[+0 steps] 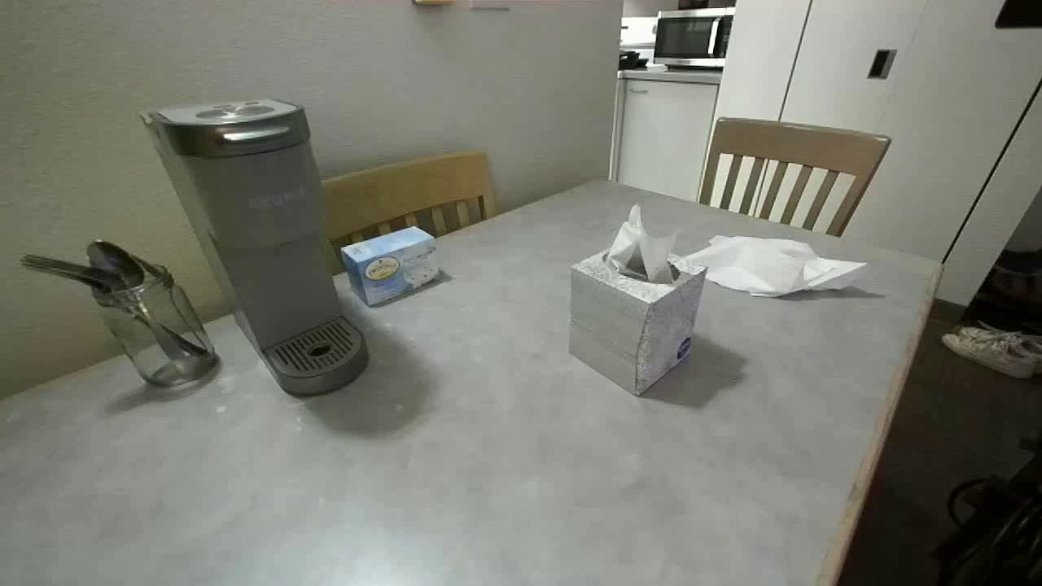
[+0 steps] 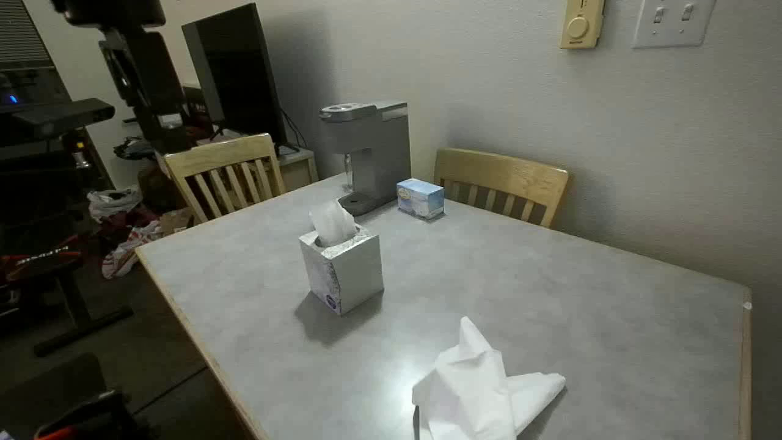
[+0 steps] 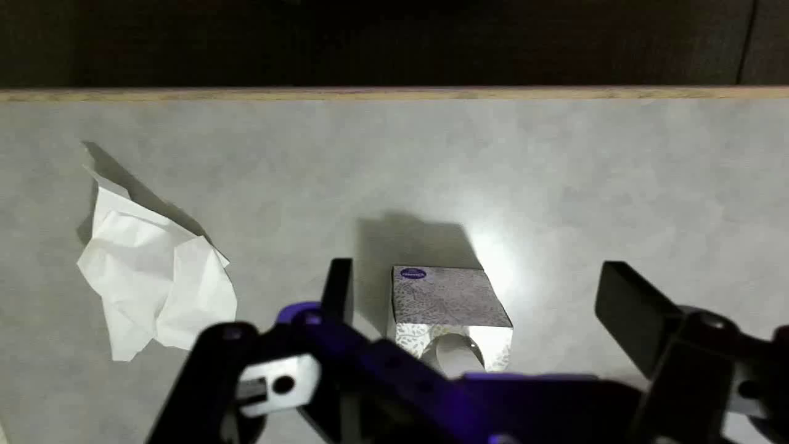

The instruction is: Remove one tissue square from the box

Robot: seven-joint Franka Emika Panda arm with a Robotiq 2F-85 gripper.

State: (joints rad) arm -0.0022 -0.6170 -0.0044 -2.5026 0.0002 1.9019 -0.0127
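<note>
Wrist view: looking down past a black 2-finger gripper (image 3: 474, 287) spread wide, with flat dark fingers (image 3: 635, 317) well apart from each other. Shows between them in that view, farther from the lens, a cube-shaped cardboard tissue box (image 3: 453, 296), white and silver-grey with a purple oval logo, partly hidden by the gripper body. Stands upright, clear of the fingers, on a grey tabletop (image 3: 585, 160) with a pale wood edge (image 3: 394, 94). Has a thin white paper tissue (image 1: 639, 248) poking up from the top opening, not yet pulled out, with a loose peak visible in both exterior views. Find near the box, but apart from it, a crumpled white sheet of tissue paper (image 3: 154, 271), lying on the tabletop at the left of the wrist view. Note farther off, in both exterior views, a tall grey plastic coffee maker (image 1: 269, 236) with a slotted drip tray (image 1: 321, 354), and near it a small light-blue cardboard carton (image 1: 399, 264). See in an exterior view a clear glass jar (image 1: 155, 342) beside the coffee maker, holding metal cutlery (image 1: 116, 262). Count 2 slatted wooden chairs (image 1: 407, 183) around the tabletop in both exterior views. See in an exterior view a large black screen (image 2: 235, 67) and, on the pale wall (image 2: 501, 67), a white plate (image 2: 672, 35) with 2 switches (image 2: 658, 16).
</note>
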